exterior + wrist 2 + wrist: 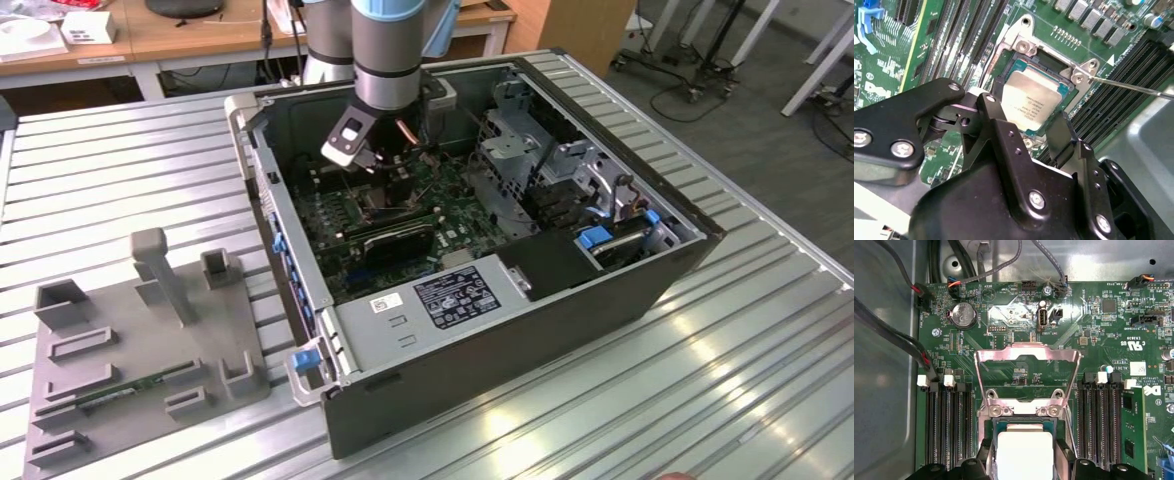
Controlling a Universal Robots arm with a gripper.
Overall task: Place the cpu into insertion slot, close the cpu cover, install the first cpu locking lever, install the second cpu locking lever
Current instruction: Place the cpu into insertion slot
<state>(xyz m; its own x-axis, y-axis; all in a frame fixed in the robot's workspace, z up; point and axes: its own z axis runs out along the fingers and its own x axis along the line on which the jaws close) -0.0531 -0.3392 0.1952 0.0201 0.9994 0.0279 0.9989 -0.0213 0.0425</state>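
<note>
The cpu, a silvery-tan square chip, lies level in the insertion slot on the green board. My gripper is down inside the computer case, its black fingers spread on either side of the chip, part open. The cpu cover, a thin silver frame, stands swung up and open behind the socket. A thin metal locking lever sticks out free beside the socket.
Long black memory slots flank the socket on both sides. Cables run along the case wall. A metal drive cage stands on the exterior view's right. A grey fixture tray lies outside the case.
</note>
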